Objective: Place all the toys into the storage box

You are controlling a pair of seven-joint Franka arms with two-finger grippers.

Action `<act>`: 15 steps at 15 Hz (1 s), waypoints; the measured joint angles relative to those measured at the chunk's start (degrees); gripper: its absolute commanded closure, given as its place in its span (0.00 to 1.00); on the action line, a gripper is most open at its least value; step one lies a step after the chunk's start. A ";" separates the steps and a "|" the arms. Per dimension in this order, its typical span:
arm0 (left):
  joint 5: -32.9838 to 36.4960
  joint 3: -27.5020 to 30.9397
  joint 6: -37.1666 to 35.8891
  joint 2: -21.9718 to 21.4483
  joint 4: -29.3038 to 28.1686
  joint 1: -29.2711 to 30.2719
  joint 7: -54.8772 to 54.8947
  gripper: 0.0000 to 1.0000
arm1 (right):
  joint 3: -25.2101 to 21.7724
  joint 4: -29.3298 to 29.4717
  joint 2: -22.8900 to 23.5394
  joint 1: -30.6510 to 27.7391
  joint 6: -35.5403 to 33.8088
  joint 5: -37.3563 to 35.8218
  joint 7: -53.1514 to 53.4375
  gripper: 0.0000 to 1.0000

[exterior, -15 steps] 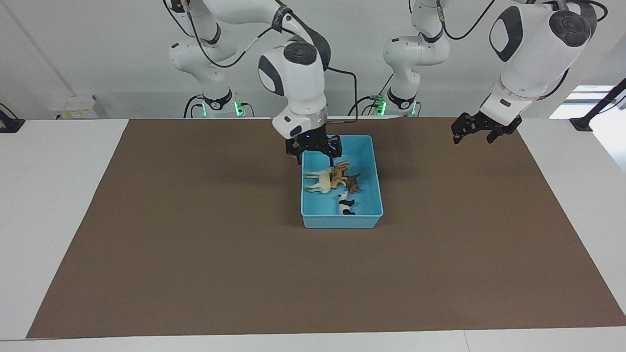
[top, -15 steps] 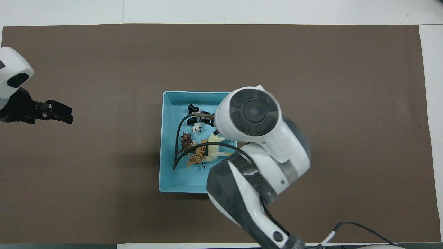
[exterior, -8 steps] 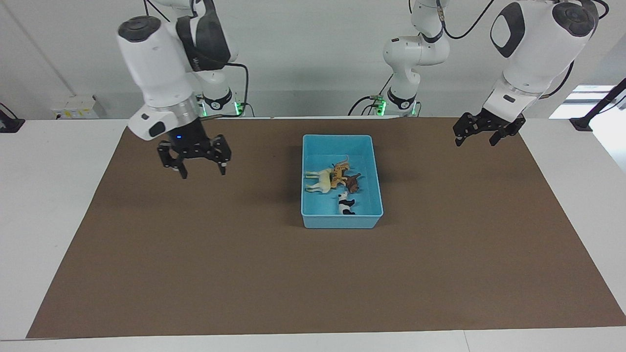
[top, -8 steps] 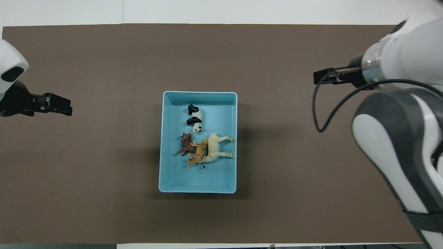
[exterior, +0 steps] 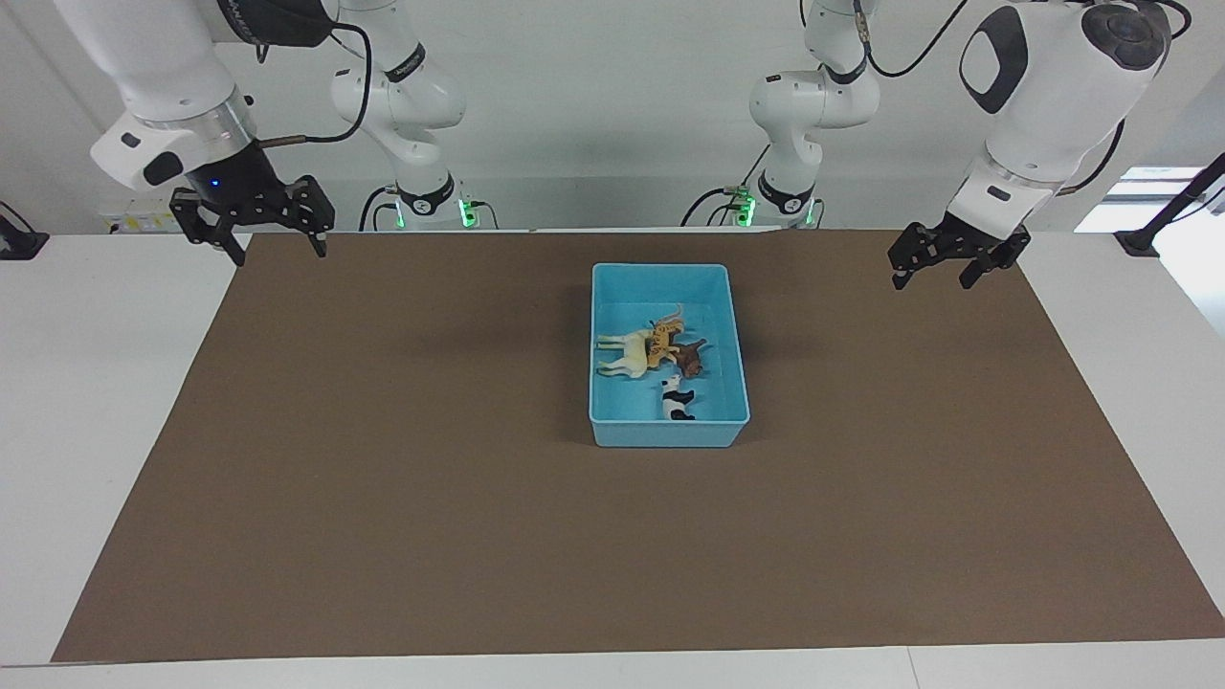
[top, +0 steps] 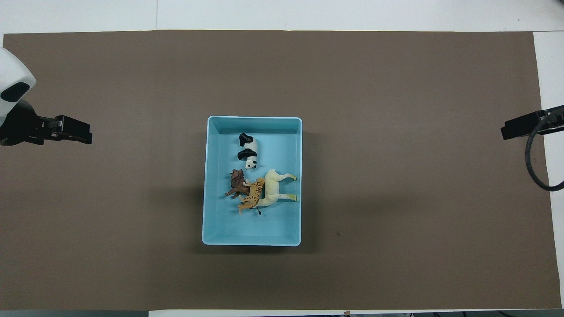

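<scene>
Grippers hang raised at the two ends of the table, well apart from the box. Right gripper [exterior: 254, 233] is over the mat's [exterior: 383, 498] edge at the right arm's end, its fingers [exterior: 318, 244] spread open and holding nothing. Left gripper [exterior: 936, 265] is over the mat at the left arm's end, fingers likewise parted and empty. Box [top: 210, 229], light blue, sits on the mat midway between them. All four toys lie inside it. Nearest the robots, the tiger [top: 252, 199] lies on its side across the camel [top: 275, 191], which is also on its side with its legs toward the right arm's end. Touching the tiger, toward the left arm's end, lies the lion [top: 237, 182]. Farthest from the robots lies the panda [top: 248, 150], just beside the lion's head.
</scene>
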 measured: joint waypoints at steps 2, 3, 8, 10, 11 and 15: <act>0.00 0.00 0.00 0.00 0.00 -0.07 0.00 0.00 | -1.39 -0.01 0.19 0.20 -0.95 -0.07 -0.01 0.00; 0.00 0.00 0.00 0.00 0.00 -0.11 0.00 0.00 | -1.75 -0.04 0.19 0.26 -1.39 -0.10 0.02 0.00; 0.00 0.08 0.00 0.01 0.00 -0.15 0.00 0.00 | -2.34 -1.18 -1.44 0.17 -2.24 -0.37 0.69 0.00; 0.00 0.08 0.00 0.02 -0.01 -0.17 0.00 0.00 | -2.39 -2.56 -2.76 0.14 -1.87 -0.43 0.93 0.00; 0.00 0.08 0.00 0.03 -0.01 -0.18 0.00 0.00 | -2.39 -2.96 -3.22 0.12 -1.79 -0.46 1.07 0.00; -0.01 0.08 0.00 0.03 -0.01 -0.27 0.00 0.00 | -2.42 -3.97 -3.86 -0.04 -4.07 -0.47 1.10 0.00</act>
